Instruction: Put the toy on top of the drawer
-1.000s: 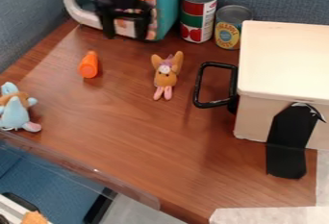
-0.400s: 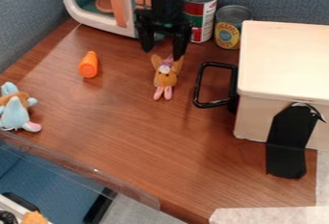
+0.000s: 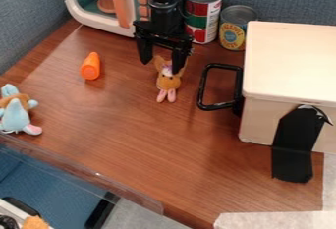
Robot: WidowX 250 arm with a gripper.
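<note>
Spread wide above a small tan plush toy point(image 3: 169, 82) on the wooden desk point(image 3: 144, 144), a black tool point(image 3: 160, 66) is poised for what looks like the grasp.
The toy lies at 9 o'clock from the pale drawer point(image 3: 292, 58), its likely destination; one fingertip overlaps a foot in the camera view, though contact cannot be confirmed. A clean pick would call for a small shift toward 5 o'clock, fingers straddling the narrow body, then a straight descent, a gentle crosswise squeeze and a lift higher than the drawer's top, well clear of the black handle point(image 3: 202, 88). The toy's pink ears point to 6 o'clock, its tan feet to 12, its long axis running between the two.
</note>
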